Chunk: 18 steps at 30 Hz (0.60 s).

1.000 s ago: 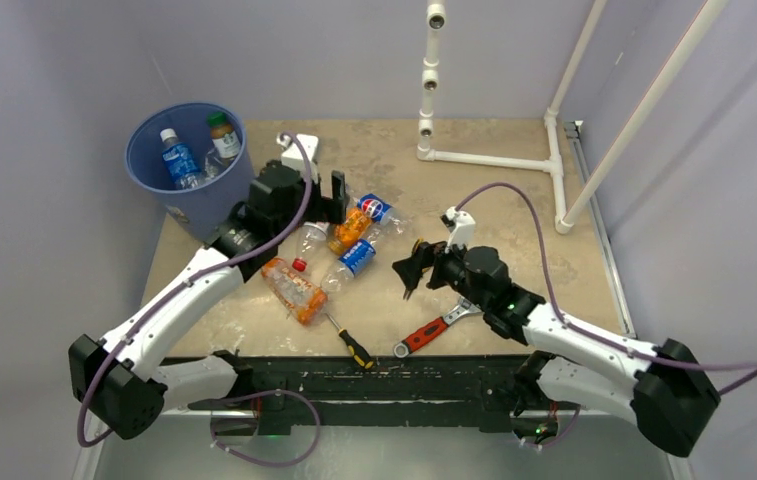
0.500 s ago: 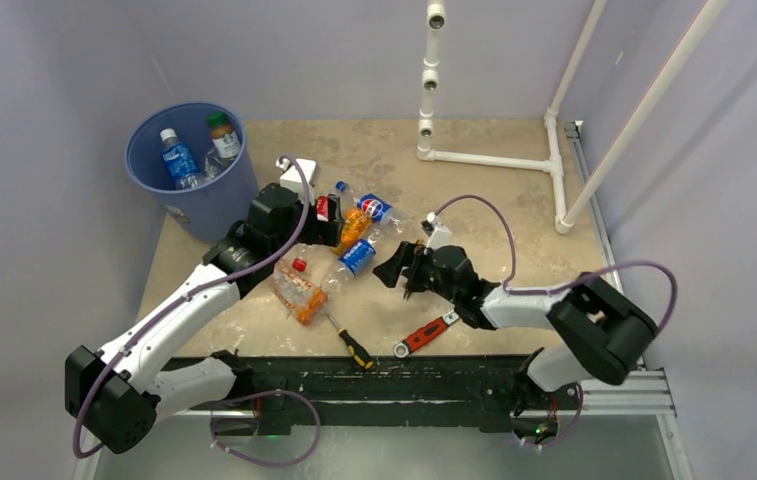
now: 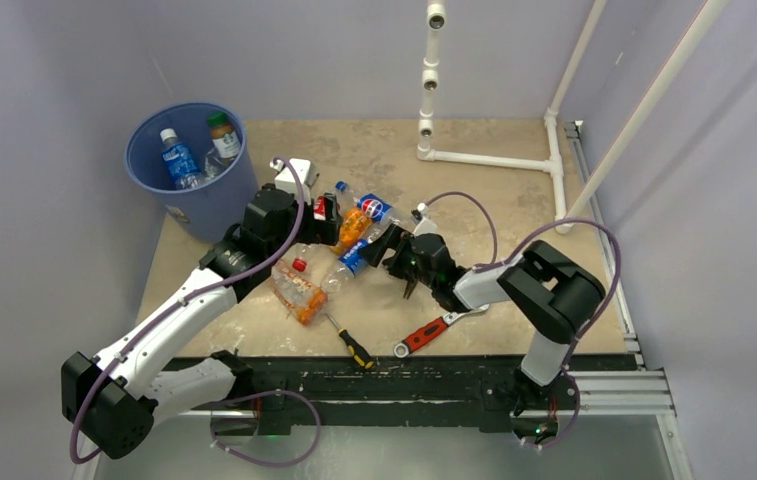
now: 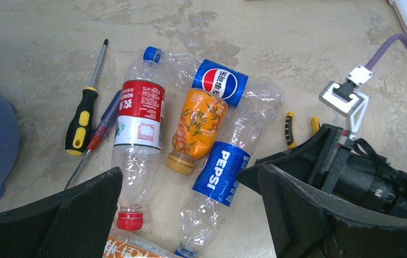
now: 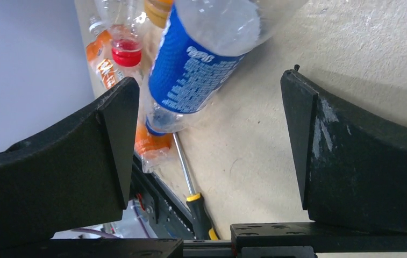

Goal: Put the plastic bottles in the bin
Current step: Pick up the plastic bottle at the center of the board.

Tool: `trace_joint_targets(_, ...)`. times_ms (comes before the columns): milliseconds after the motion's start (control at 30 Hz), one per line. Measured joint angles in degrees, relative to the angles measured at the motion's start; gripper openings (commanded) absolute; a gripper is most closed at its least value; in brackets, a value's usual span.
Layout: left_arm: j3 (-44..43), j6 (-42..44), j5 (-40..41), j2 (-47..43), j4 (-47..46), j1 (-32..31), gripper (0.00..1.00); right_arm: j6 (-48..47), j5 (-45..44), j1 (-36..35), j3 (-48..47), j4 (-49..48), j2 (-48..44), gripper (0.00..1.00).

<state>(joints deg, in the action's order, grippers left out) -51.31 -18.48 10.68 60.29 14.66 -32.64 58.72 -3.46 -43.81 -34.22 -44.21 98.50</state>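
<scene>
Our left gripper (image 4: 185, 185) and right gripper (image 5: 210, 88) both gape empty over the plastic bottles (image 3: 351, 228) at centre frame, the right framing the blue-labelled bottle (image 5: 190, 59), apparently to clamp it; the bin (image 3: 202, 205) sits upper left

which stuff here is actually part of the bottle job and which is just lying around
Job: pile of bottles, blue bin, three bottles inside it.
Lying about: screwdrivers, wrench, pliers, white pipe frame.
</scene>
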Motion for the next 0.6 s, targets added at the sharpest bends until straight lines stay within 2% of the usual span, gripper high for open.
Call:
trace_joint_targets(300, 0.1, 0.0, 0.0, 0.0, 0.0, 0.0, 0.96, 4.0, -0.6, 0.1, -4.1, -2.7, 7.3, 0.85)
trace_joint_targets(600, 0.1, 0.0, 0.0, 0.0, 0.0, 0.0, 0.95, 4.7, -1.8, 0.1, -6.6, -2.8, 10.3, 0.63)
